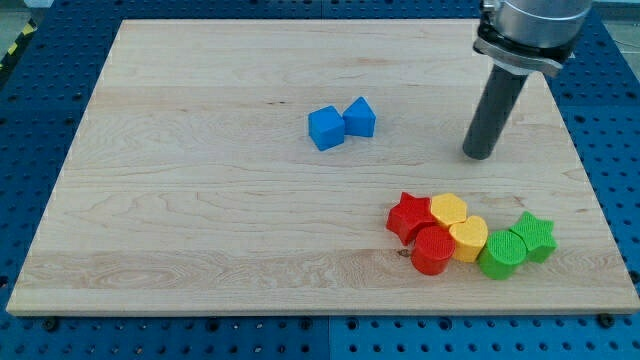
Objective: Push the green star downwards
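The green star (536, 235) sits at the lower right of the worktop (200, 220), at the right end of a tight bunch of blocks. It touches a green round block (500, 255) on its left. Next to that are two yellow blocks (460, 225), a red round block (432, 250) and a red star (408, 217). Two blue blocks (342, 123) lie side by side, near the upper middle.

My tip (479, 155) is behind the bunch, up and to the left of the green star, touching nothing. The tool is only a plain rod, so it has nothing to open, close or hold.

Trouble may come easily. If my tip comes straight down, it meets bare worktop, not the star. The star is near the worktop's bottom edge too, so a long push could knock it off.
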Motion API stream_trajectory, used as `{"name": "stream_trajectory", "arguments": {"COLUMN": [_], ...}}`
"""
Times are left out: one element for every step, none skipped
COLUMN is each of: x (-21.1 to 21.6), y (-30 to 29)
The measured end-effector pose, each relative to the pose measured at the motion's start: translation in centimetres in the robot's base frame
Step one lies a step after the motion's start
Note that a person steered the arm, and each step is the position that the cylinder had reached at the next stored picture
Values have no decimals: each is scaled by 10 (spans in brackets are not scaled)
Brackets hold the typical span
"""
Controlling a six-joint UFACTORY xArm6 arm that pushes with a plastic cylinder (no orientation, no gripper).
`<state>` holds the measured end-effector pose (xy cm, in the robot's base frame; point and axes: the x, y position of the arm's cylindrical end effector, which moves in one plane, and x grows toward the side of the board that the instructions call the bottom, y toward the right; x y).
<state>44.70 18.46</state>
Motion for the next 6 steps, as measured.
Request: {"name": "stream_trajectory", "arguments": {"x": [15,39,44,52,71,96], "y": [12,12,12,12,12,12]}}
